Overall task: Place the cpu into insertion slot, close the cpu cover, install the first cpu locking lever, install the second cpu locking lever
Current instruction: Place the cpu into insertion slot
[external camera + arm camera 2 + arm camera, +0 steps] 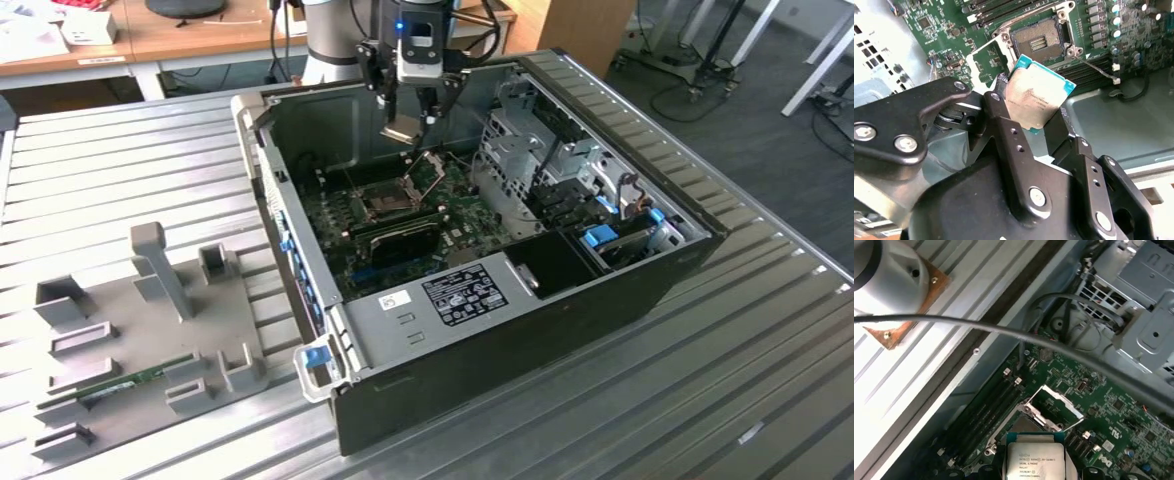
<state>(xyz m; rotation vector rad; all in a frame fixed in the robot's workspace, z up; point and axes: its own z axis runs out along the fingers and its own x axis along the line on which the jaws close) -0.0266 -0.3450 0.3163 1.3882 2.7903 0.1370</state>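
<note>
Held above the open computer case (667,262), my gripper (404,120) is shut on the cpu (403,131), a small square chip with a silvery face. In the second wrist view the cpu (1036,95) sits tilted between two black fingers (1004,125). Below it lies the insertion slot (387,202), its dark centre bare (1041,40) on the green board. The cpu cover (430,172) stands raised at the slot's edge (986,62). In the first wrist view the cpu (1035,460) hides part of the slot, and the cpu cover (1056,405) is upright beyond it.
Long black memory slots (396,240) run beside the socket. A metal drive cage (534,150) fills the case's side on the exterior view's right. A grey fixture tray (147,330) holding a memory stick (127,384) lies at the left. A dark cable (1004,332) crosses above the board.
</note>
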